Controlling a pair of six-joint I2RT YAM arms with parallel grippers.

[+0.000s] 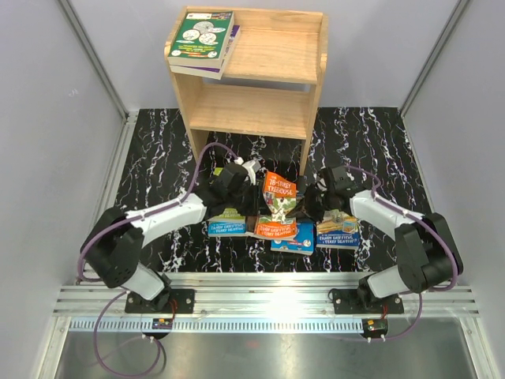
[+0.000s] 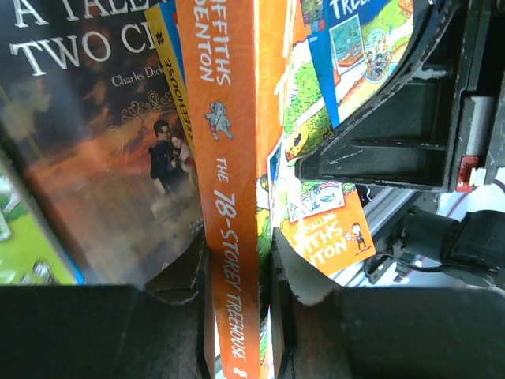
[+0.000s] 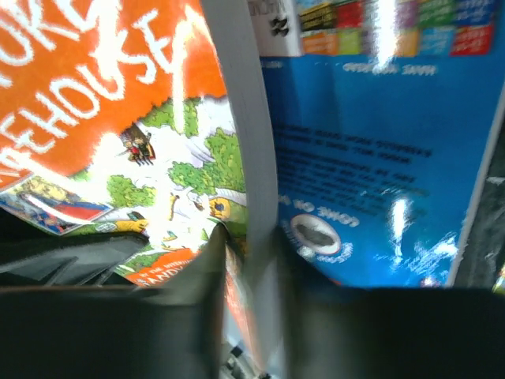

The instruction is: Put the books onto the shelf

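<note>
The orange 78-Storey Treehouse book [image 1: 278,197] is held up above the black marbled counter [image 1: 158,158], in front of the shelf [image 1: 272,55] and between the two arms. It leans a little and its cover faces the near side.

The left hand [image 1: 257,197] is at the left side of this book. In the left wrist view its two fingers [image 2: 201,316] are nearly together and press on both sides of the orange spine, so this hand grips the book. The right hand [image 1: 309,199] is at the right side of the book. In the right wrist view its fingers [image 3: 197,276] are opening around the white page edge, so this hand is letting go of the same book on the opposite side.

Under and around the held book, more books lie flat on the counter in a row close to the arms: one at the left [image 1: 227,225], a dark brown one [image 1: 272,230], a blue one [image 1: 293,241] and one at the right [image 1: 338,229]. The left wrist view also shows the dark A Tale of Two Cities [image 2: 95,118] lying flat to the left of the spine.

The shelf is at the far side of the counter, in the middle. On the left part of its top board lies a green book [image 1: 203,34], on top of another book with a purple edge [image 1: 207,71]. The lower tier carries nothing that I can see.
</note>
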